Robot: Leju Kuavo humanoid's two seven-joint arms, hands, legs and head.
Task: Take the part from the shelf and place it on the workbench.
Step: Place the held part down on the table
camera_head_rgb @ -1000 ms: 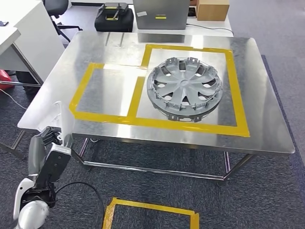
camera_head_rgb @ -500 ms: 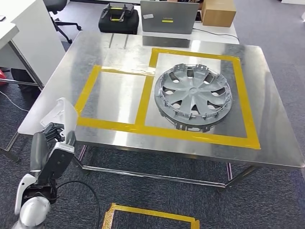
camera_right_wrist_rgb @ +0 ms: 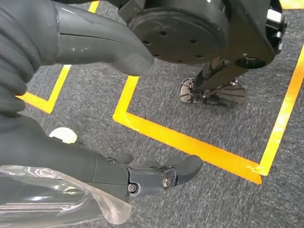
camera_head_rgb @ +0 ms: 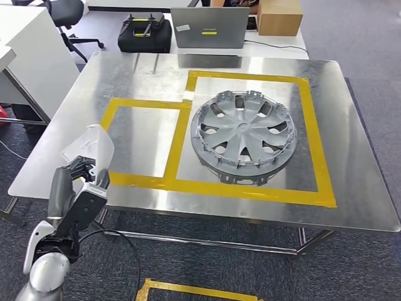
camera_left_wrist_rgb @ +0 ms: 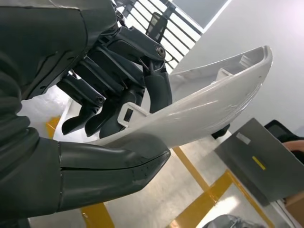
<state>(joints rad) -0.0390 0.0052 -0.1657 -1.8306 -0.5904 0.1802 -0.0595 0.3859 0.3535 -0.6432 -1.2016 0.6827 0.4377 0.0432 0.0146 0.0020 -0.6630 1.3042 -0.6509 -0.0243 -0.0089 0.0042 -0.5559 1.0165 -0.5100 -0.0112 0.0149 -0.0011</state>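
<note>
You're in the carry step: the left robot hand (camera_head_rgb: 83, 179) is clamped on the white plastic part (camera_head_rgb: 89, 145), thumb under it and dark fingers (camera_left_wrist_rgb: 107, 90) curled over its top, holding it just off the near-left edge of the bench (camera_head_rgb: 71, 106). The right robot hand (camera_right_wrist_rgb: 154, 175) hangs low over the carpet, fingers apart, nothing in it. Next you'll want to reach forward and set the part down, likely in the small taped square (camera_head_rgb: 141, 135). Farther right, the grey hubcap (camera_head_rgb: 244, 135) fills the larger square.
</note>
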